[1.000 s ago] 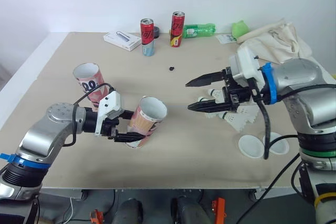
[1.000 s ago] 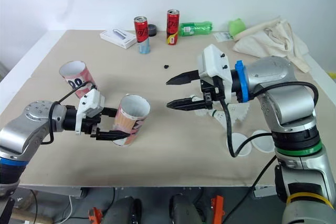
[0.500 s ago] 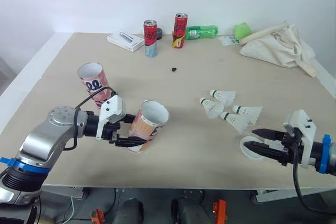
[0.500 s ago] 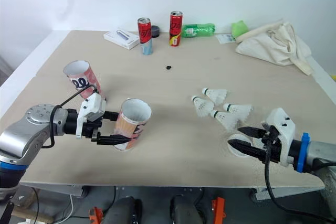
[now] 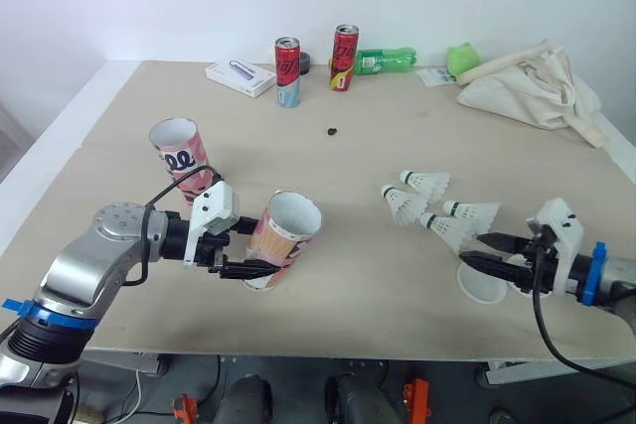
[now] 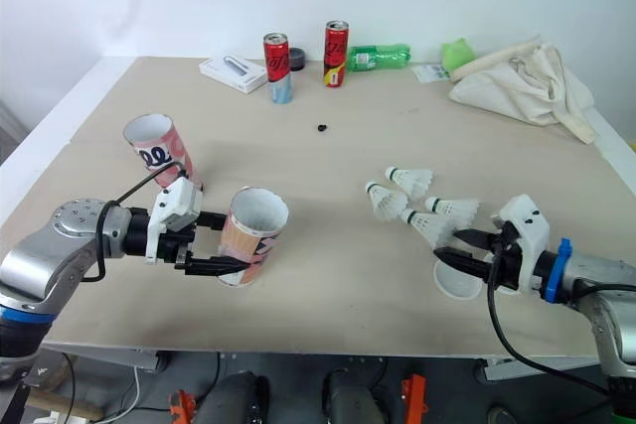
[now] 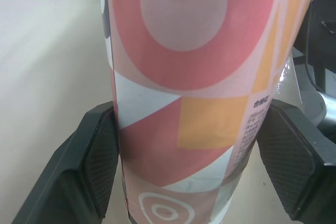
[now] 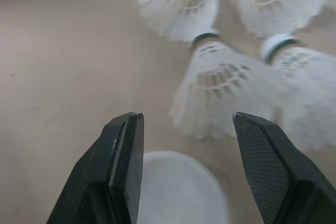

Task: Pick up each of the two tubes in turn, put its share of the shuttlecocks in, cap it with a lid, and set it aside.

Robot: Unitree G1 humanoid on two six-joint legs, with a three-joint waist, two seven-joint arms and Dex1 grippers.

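Note:
My left gripper [image 5: 260,251] is shut on a pink and orange patterned tube [image 5: 283,240], tilted with its open mouth up and to the right; in the left wrist view the tube [image 7: 189,77] sits between both pads [image 7: 102,166]. A second tube [image 5: 181,151] stands behind it at the left. Several white shuttlecocks [image 5: 427,183] lie at the right centre. My right gripper [image 5: 471,248] is open and low at the front right, with its tips over a white lid [image 5: 479,286] and pointing at the nearest shuttlecock [image 8: 220,87]. A second lid [image 5: 521,275] is partly hidden behind it.
Two drink cans [image 5: 287,71] stand, and a green bottle [image 5: 383,60] and a white box [image 5: 240,76] lie, along the far edge. A cream cloth bag [image 5: 537,86] lies at the far right. A small black object [image 5: 331,130] sits mid-table. The front table edge [image 5: 298,353] runs just below both grippers.
My right arm swung from above the shuttlecocks down to the front right, then edged left over the lid. The left gripper kept its hold on the tube. The camera shifted slightly.

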